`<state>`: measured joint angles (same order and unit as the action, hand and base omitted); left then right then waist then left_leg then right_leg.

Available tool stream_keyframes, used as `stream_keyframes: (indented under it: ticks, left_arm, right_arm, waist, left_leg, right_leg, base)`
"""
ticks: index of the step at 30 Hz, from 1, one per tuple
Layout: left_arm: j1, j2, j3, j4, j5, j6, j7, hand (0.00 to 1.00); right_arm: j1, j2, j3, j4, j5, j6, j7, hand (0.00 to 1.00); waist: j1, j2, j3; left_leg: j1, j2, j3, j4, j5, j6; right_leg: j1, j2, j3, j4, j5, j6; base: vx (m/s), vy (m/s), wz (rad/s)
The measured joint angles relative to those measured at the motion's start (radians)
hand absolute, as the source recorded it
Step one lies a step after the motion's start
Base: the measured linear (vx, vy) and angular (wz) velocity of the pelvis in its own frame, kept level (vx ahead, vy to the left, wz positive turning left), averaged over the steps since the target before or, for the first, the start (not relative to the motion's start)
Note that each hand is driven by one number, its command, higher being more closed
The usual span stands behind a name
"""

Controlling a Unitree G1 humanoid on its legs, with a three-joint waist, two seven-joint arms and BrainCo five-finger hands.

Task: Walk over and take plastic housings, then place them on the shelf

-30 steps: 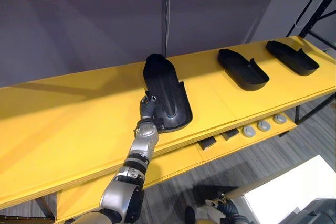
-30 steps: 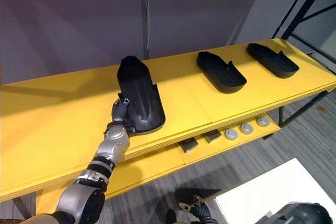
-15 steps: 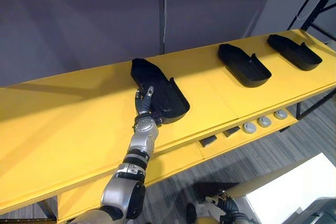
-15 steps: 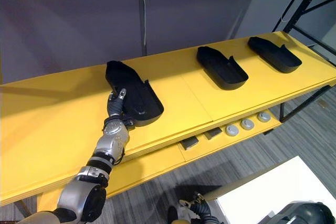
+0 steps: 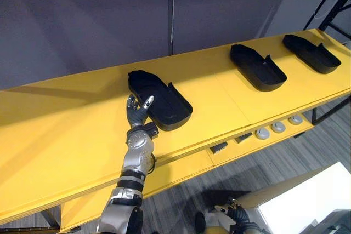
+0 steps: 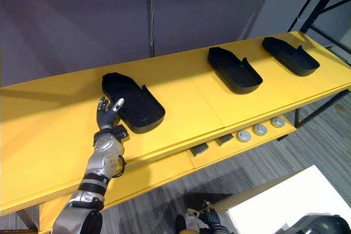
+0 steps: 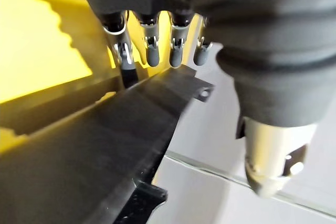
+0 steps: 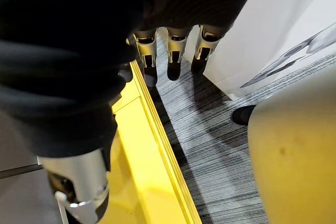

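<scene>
Three black plastic housings lie on the yellow shelf [image 5: 66,130]. The nearest housing [image 5: 160,99] lies flat, hollow side up, near the shelf's middle. My left hand [image 5: 137,115] is open at its left edge, fingers straight, thumb tip by the rim, holding nothing. In the left wrist view the straight fingers [image 7: 149,45] hang just past the housing's dark rim [image 7: 105,145]. Two more housings [image 5: 258,68] [image 5: 311,53] lie further right. My right hand [image 8: 173,51] hangs low over the floor, fingers relaxed and empty.
A lower yellow shelf holds round grey parts [image 5: 278,127] and small dark blocks [image 5: 218,148]. A white-topped table [image 5: 307,201] stands at the lower right. A black rack post [image 5: 335,4] rises at the right end. A grey wall backs the shelf.
The nearest housing went from tilted up in my left hand to lying flat on the shelf. The hand let go and drew back to the housing's left edge.
</scene>
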<state>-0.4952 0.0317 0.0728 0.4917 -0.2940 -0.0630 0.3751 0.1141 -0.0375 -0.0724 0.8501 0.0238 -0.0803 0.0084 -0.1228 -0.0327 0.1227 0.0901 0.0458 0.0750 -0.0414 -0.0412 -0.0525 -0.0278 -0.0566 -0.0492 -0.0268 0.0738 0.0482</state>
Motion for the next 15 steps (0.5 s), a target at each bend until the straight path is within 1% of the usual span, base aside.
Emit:
stream_keyframes:
  ticks: [4, 6, 7, 9, 10, 11, 12, 13, 14, 15]
  left_arm:
    - [0.001, 0.005, -0.001, 0.000, 0.007, 0.019, -0.028, 0.00]
    - [0.004, 0.012, 0.000, -0.008, 0.043, 0.024, -0.028, 0.00]
    - [0.015, 0.013, -0.001, -0.031, 0.056, 0.026, -0.028, 0.00]
    - [0.080, 0.013, -0.023, -0.154, 0.085, 0.025, -0.028, 0.00]
    - [0.097, 0.013, -0.030, -0.184, 0.090, 0.022, -0.030, 0.00]
    - [0.132, 0.013, -0.058, -0.245, 0.093, 0.016, -0.031, 0.00]
    - [0.166, 0.013, -0.081, -0.297, 0.102, 0.005, -0.038, 1.00]
    - [0.199, 0.016, -0.110, -0.343, 0.103, -0.005, -0.048, 1.00]
    - [0.207, 0.016, -0.117, -0.353, 0.104, -0.005, -0.053, 1.00]
    - [0.230, 0.014, -0.151, -0.383, 0.115, -0.011, -0.063, 1.00]
  right_arm:
    - [0.000, -0.006, -0.004, -0.001, 0.000, 0.000, 0.008, 0.00]
    - [-0.001, -0.009, -0.005, -0.002, 0.000, 0.000, 0.014, 0.00]
    - [-0.001, -0.010, -0.005, -0.005, 0.000, 0.000, 0.014, 0.00]
    - [-0.001, -0.013, -0.005, -0.008, 0.001, 0.000, 0.015, 0.00]
    - [-0.001, -0.014, -0.005, -0.008, 0.001, -0.001, 0.015, 0.00]
    - [0.000, -0.014, -0.005, -0.008, 0.001, -0.001, 0.015, 0.00]
    - [0.001, -0.015, -0.005, -0.007, 0.001, -0.001, 0.014, 0.00]
    - [0.001, -0.016, -0.005, -0.006, 0.001, -0.001, 0.014, 0.00]
    - [0.001, -0.016, -0.005, -0.005, 0.001, -0.001, 0.014, 0.00]
    - [0.003, -0.017, -0.005, -0.004, 0.001, -0.001, 0.014, 0.00]
  waist:
    - [-0.001, 0.006, 0.003]
    - [0.001, 0.013, 0.006]
    - [0.000, 0.016, 0.007]
    - [-0.003, 0.022, 0.008]
    - [-0.001, 0.023, 0.008]
    - [0.001, 0.023, 0.008]
    - [0.004, 0.024, 0.007]
    - [0.007, 0.024, 0.007]
    - [0.008, 0.024, 0.007]
    - [0.014, 0.024, 0.007]
  left_leg:
    - [-0.003, -0.001, -0.022, 0.007, 0.000, 0.000]
    - [-0.004, 0.000, -0.023, 0.011, 0.000, 0.000]
    - [-0.004, 0.000, -0.023, 0.011, 0.000, 0.000]
    - [-0.005, 0.001, -0.023, 0.010, 0.000, 0.000]
    - [-0.006, 0.001, -0.023, 0.010, 0.000, 0.000]
    - [-0.006, 0.001, -0.023, 0.010, 0.000, 0.000]
    - [-0.006, 0.001, -0.023, 0.010, 0.000, 0.000]
    - [-0.004, 0.001, -0.023, 0.010, 0.000, 0.000]
    - [-0.003, 0.001, -0.023, 0.009, 0.000, 0.000]
    - [0.000, 0.002, -0.024, 0.010, -0.001, 0.000]
  right_leg:
    - [0.011, -0.003, -0.021, -0.002, 0.000, 0.000]
    - [0.012, -0.003, -0.022, -0.002, 0.000, 0.000]
    - [0.012, -0.003, -0.022, -0.002, 0.000, 0.000]
    - [0.012, -0.002, -0.022, -0.004, 0.000, 0.000]
    - [0.012, -0.001, -0.022, -0.005, 0.000, 0.000]
    - [0.012, -0.001, -0.022, -0.008, 0.000, 0.000]
    - [0.014, -0.001, -0.022, -0.010, 0.001, -0.001]
    - [0.018, -0.001, -0.023, -0.014, 0.001, -0.001]
    - [0.020, -0.001, -0.023, -0.016, 0.001, -0.001]
    - [0.022, -0.001, -0.022, -0.016, 0.001, -0.001]
  base:
    - [-0.02, 0.007, 0.15]
    - [0.00, 0.000, 0.00]
    - [0.00, 0.000, 0.00]
    - [0.00, 0.000, 0.00]
    - [0.03, 0.014, 0.00]
    - [0.04, 0.016, 0.01]
    - [0.05, 0.021, 0.01]
    - [0.03, 0.014, 0.01]
    - [0.03, 0.019, 0.01]
    - [0.00, 0.000, 0.00]
